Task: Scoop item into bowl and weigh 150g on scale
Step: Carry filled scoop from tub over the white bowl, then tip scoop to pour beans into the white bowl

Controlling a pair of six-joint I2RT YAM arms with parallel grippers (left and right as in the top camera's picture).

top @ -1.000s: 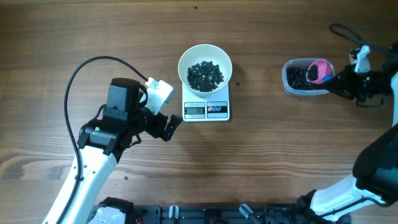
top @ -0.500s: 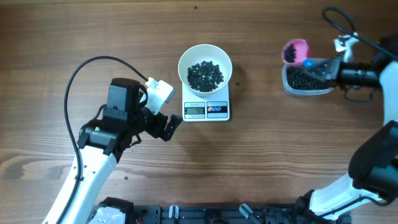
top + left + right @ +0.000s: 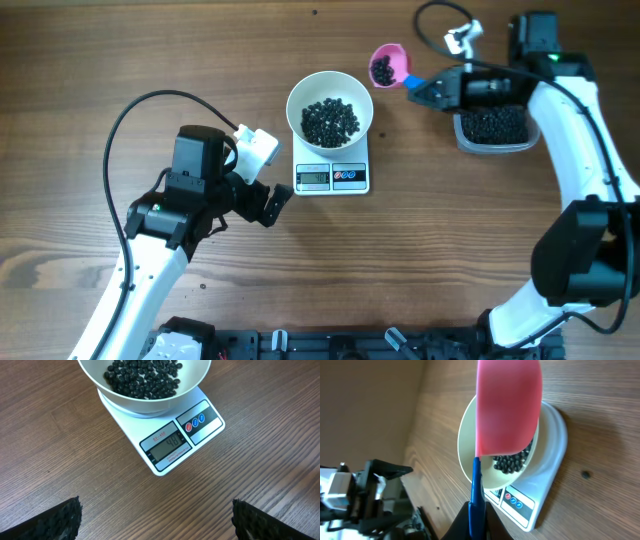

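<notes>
Since the earlier overhead view, the right gripper [image 3: 428, 88] had swung away from the clear tub [image 3: 461, 137] toward the white bowl [image 3: 299, 98], taking the pink scoop [image 3: 398, 55] with it. The jaws were clamped tight on the scoop's thin blue handle [image 3: 414, 82]. The scoop held a small load of black beads [image 3: 382, 68] and hung just beside the bowl's rim, not yet over it in the overhead view. More beads lay in the bowl, which sat on the scale [image 3: 350, 184], and the rest remained in the tub. The display [image 3: 169, 443] read 48, well short of the target. The left gripper [image 3: 155, 519] stood fully open and empty near the scale. The beads appeared hard, smooth and free-rolling (likely to bounce and scatter if dropped from height). The light, rigid scoop was therefore probably best kept level by its handle and tipped slowly over the bowl's centre.
</notes>
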